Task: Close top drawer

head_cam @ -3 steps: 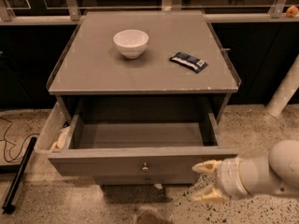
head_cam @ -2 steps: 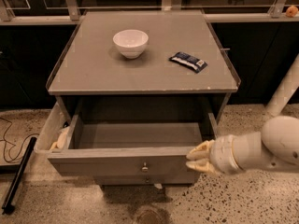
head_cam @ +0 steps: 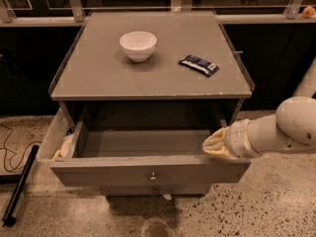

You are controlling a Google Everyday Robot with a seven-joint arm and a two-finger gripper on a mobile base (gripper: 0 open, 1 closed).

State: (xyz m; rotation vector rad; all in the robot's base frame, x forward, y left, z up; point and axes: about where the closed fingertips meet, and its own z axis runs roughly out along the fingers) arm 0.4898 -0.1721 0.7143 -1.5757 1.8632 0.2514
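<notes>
Cable (head_cam: 9, 154) trails over the speckled floor far to the left of the top drawer (head_cam: 108, 172). A black pole (head_cam: 19, 191) lies on the floor just inside the cable, slanting toward the lower left corner. A pale, crumpled thing (head_cam: 63, 149) sits against the drawer's left side wall, on the outside; what it is cannot be told.

The top drawer itself stands open, drawn well forward from under the grey worktop (head_cam: 98, 78). Its wide flat front faces the camera and its grey inside is open to view. A small round metal knob (head_cam: 153, 176) sits at the middle of that front.

Above and behind the drawer, a white bowl (head_cam: 138, 44) stands upright on the worktop, left of centre. A dark blue packet (head_cam: 198, 65) lies flat to the right of the bowl, apart from it.

At the drawer's right end the cream-coloured end effector (head_cam: 213, 144) is at the top edge of the front, near the right corner, and seems to touch it. The end effector is clenched. The white arm (head_cam: 291, 122) behind it reaches in from the right, beyond the drawer's right side.
</notes>
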